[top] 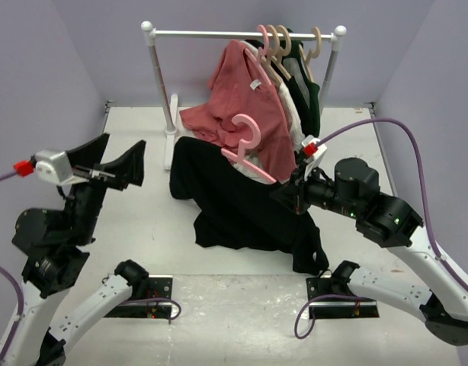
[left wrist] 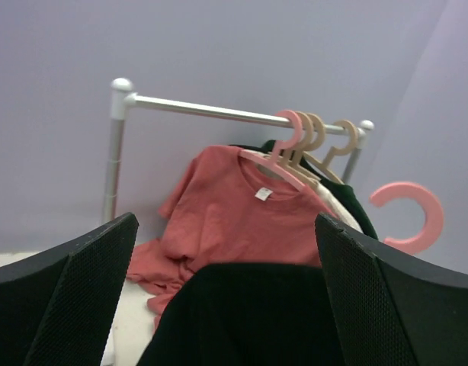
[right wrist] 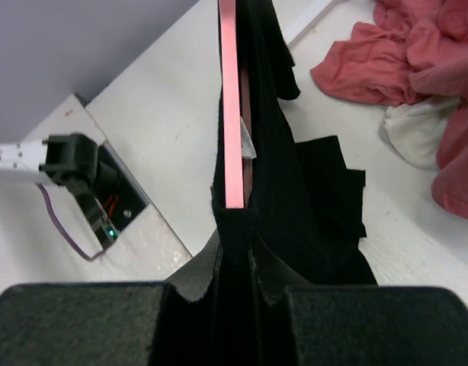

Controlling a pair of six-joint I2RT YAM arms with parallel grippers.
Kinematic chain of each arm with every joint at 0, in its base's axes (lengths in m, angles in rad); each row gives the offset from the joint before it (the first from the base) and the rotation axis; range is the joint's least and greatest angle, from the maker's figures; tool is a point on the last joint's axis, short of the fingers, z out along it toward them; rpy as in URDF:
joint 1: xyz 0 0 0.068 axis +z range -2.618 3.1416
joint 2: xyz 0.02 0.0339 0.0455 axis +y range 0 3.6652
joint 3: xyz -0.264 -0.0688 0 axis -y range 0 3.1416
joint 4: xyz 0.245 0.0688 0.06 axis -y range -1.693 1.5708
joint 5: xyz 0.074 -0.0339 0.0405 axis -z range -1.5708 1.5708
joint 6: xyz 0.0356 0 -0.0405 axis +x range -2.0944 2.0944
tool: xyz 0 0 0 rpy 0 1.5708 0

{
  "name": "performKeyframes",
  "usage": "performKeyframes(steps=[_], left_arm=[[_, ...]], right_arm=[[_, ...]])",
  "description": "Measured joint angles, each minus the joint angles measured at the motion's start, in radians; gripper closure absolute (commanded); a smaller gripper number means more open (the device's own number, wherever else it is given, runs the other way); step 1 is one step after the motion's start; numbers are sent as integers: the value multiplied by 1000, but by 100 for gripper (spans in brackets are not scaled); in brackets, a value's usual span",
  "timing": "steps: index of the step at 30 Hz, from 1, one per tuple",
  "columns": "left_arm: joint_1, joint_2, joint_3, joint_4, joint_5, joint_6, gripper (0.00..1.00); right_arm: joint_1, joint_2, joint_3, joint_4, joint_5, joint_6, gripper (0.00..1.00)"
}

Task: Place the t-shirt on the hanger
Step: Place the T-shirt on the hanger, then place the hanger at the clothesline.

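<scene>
The black t-shirt (top: 234, 200) hangs draped over the pink hanger (top: 248, 145) and trails onto the table; the hanger's hook sticks up above it. My right gripper (top: 286, 194) is shut on one end of the hanger through the shirt's cloth and holds it up. In the right wrist view the pink hanger (right wrist: 232, 114) runs straight out from my shut gripper (right wrist: 238, 255), with the t-shirt (right wrist: 295, 191) folded over it. My left gripper (top: 118, 156) is open and empty, raised to the left of the shirt. The left wrist view shows the t-shirt (left wrist: 249, 313) and the hanger's hook (left wrist: 413, 213).
A white clothes rack (top: 242, 33) stands at the back. It carries a salmon-red shirt (top: 242, 99), a dark green garment (top: 306, 91), beige hangers (top: 283, 42) and another pink hanger (top: 263, 36). Salmon and white cloth (right wrist: 413, 126) lie on the table beneath.
</scene>
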Motion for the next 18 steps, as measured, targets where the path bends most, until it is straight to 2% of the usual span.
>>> performKeyframes(steps=[5, 10, 14, 18], left_arm=[[0, -130, -153, -36, -122, -13, 0], [0, -221, -313, -110, -206, -12, 0], [0, -285, -414, -108, -229, -11, 0], [0, -335, -511, -92, -219, -11, 0]], right_arm=[[24, 110, 46, 80, 146, 107, 100], [38, 464, 448, 47, 331, 135, 100], [32, 696, 715, 28, 467, 133, 100], [-1, 798, 818, 25, 533, 147, 100]])
